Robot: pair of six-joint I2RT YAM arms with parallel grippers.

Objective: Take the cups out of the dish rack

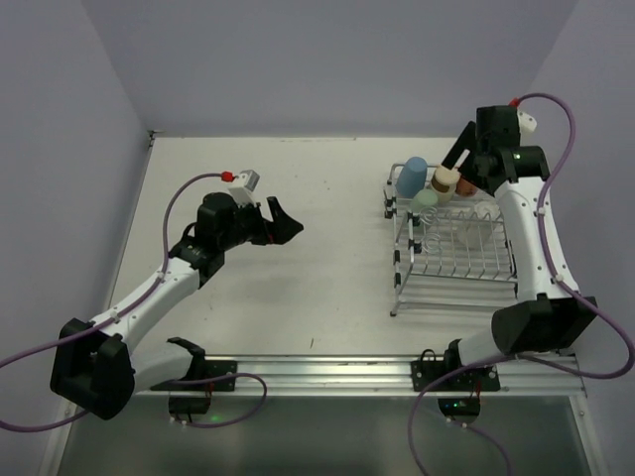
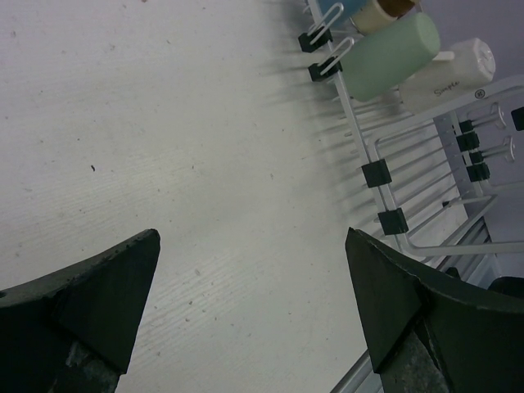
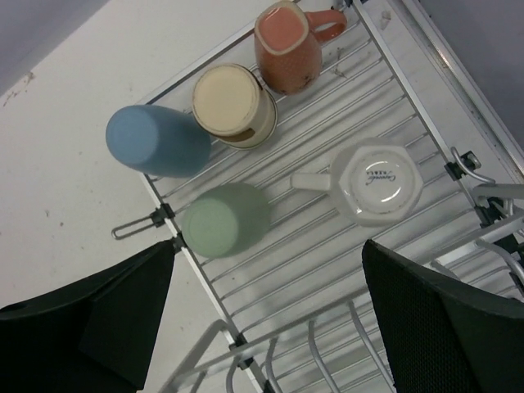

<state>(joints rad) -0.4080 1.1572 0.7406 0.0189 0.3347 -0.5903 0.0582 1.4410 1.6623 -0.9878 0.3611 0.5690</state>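
The silver wire dish rack [image 1: 456, 260] stands at the right of the table. Five cups sit upside down at its far end: light blue [image 3: 155, 141], cream-tan [image 3: 233, 105], salmon-pink with a handle [image 3: 286, 45], pale green [image 3: 225, 219] and white [image 3: 379, 182]. My right gripper [image 3: 268, 247] is open and empty, hovering above the rack, nearest the green and white cups. My left gripper [image 1: 288, 226] is open and empty over bare table, well left of the rack. The left wrist view shows the rack's edge [image 2: 377, 172], the green cup [image 2: 393, 53] and the white cup [image 2: 446, 74].
The rack's raised rails and wire loops [image 3: 327, 344] lie below my right gripper. Black clips [image 2: 393, 221] line the rack's left rail. An aluminium rail [image 1: 327, 369] runs along the table's near edge. Walls close the table at the back and left.
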